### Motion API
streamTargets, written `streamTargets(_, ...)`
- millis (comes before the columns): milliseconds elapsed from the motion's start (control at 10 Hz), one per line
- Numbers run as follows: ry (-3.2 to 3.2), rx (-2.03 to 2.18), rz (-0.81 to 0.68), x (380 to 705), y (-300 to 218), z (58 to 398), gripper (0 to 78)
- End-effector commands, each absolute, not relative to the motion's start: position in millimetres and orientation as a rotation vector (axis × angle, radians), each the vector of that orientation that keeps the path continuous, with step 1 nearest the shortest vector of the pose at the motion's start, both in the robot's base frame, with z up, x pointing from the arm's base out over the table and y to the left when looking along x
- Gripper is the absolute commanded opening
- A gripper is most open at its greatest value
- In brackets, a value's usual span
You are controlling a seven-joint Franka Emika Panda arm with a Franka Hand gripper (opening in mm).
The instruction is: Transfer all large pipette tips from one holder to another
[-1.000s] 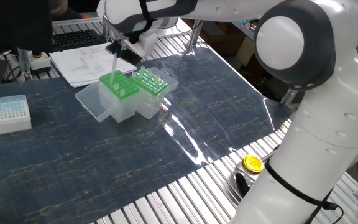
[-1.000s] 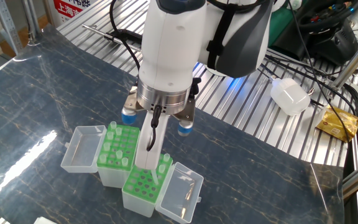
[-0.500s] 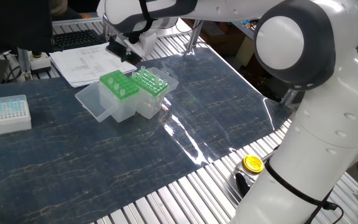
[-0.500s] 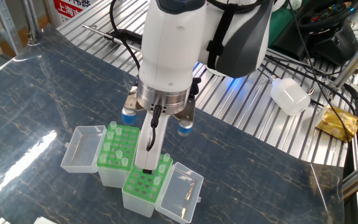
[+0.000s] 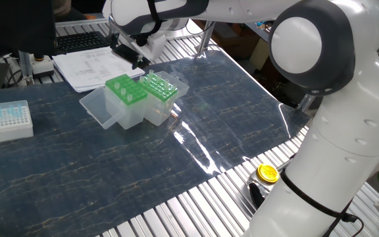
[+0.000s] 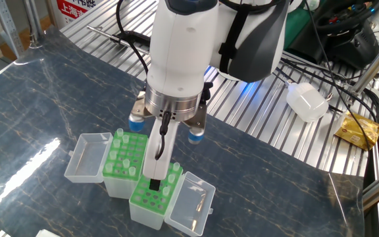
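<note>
The gripper [image 6: 155, 183] hangs low over the right holder [image 6: 151, 197], probably to seat a tip; whether its fingers are apart or clamped cannot be told. Most large pipette tips [image 6: 125, 154] stand upright in the left holder [image 6: 120, 164], with a few already in the right one.

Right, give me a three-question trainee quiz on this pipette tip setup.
1. True or false: both green tip racks have their clear lids open.
2. Which rack holds more large pipette tips: A) the one nearer the paper sheets, B) the other rack?
3. What sits on the metal slats beside the robot base?

Key: 1. True. 2. A. 3. A yellow-capped item.
</note>
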State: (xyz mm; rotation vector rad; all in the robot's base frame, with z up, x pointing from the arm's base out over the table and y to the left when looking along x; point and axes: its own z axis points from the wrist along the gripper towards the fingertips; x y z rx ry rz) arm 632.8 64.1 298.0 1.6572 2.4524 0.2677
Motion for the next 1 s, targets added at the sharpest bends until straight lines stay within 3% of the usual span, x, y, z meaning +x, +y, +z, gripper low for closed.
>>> streamTargets(100,2.489,1.638,0.253,632.2,53.8,284.6,77.5)
streamTargets(600,2.487,1.637,0.24,631.7,45.1,275.1,77.5)
streamTargets(1000,2.528,1.656,0.106,628.7,33.7,261.1,77.5)
